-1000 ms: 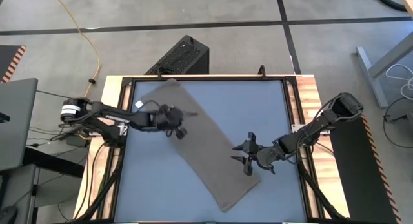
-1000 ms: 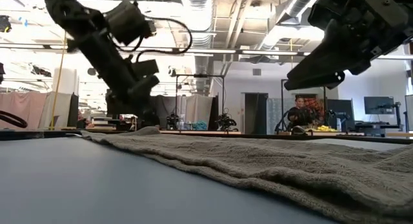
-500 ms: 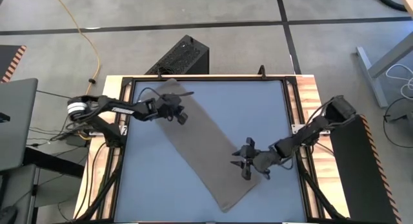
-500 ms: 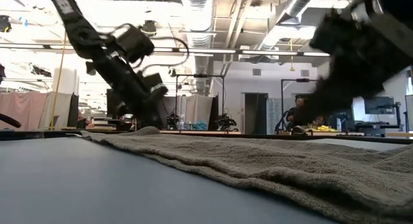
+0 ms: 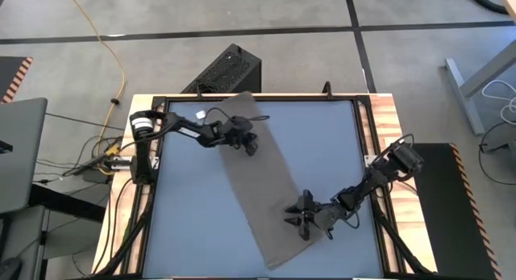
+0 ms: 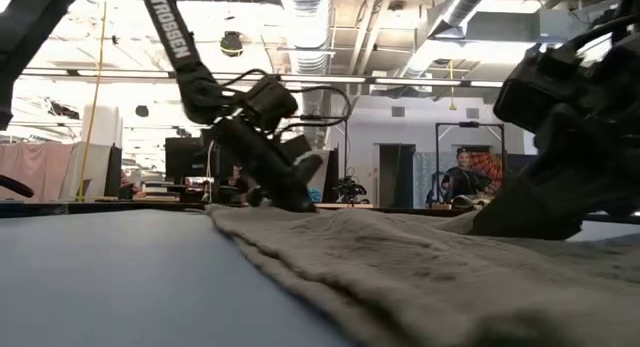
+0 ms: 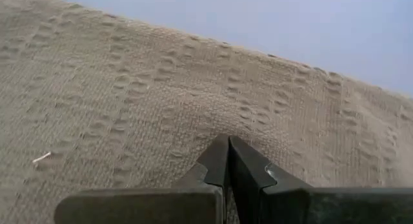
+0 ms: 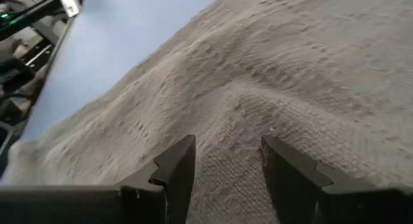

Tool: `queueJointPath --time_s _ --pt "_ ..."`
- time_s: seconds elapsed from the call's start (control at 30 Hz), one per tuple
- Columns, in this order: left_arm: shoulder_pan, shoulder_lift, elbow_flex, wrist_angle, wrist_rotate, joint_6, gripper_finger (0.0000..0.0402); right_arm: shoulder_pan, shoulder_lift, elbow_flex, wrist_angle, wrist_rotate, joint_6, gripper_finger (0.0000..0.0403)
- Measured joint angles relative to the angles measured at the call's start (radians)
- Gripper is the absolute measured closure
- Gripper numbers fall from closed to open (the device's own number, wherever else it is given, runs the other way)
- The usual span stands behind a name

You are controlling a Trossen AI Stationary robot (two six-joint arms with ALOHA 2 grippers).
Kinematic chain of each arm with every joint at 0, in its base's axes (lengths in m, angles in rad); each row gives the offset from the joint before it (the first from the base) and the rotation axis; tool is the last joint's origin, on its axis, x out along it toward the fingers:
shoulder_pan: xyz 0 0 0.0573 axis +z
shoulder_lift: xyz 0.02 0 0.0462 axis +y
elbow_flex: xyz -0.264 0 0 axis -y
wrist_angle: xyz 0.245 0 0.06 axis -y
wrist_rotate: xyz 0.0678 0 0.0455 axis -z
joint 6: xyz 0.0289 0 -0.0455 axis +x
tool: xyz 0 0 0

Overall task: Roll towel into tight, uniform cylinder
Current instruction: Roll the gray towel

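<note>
Thin taupe rectangular knit towel point(image 5: 262, 179) lies flat and diagonal on the blue-grey desk point(image 5: 193, 207), running from near centre to the far left edge; ribbed weave, slight ripples. Right pincer point(image 5: 305, 219) at the towel's near end, fingers apart, tips down on the cloth. Left pincer point(image 5: 248, 144) at the far end, fingers together, tips pressed on the fabric. Beyond the desk: black perforated box point(image 5: 223, 70) on the grey floor, yellow cable point(image 5: 109, 42) at far left.
</note>
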Motion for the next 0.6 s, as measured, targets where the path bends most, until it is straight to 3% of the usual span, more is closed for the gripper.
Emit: queueJointPath --time_s 0.27,0.4,0.6 --pt "-0.028 -0.010 0.138 -0.065 0.070 0.022 0.0401 -0.009 -0.095 0.005 -0.022 -0.040 -0.155 0.0200" --pt "-0.034 -0.102 0.187 -0.155 0.153 0.048 0.0401 -0.033 -0.186 0.005 -0.081 -0.031 -0.265 0.0200" --pt "-0.097 -0.295 0.183 -0.298 0.110 0.070 0.0401 -0.054 -0.327 0.005 -0.121 -0.021 -0.446 0.0200"
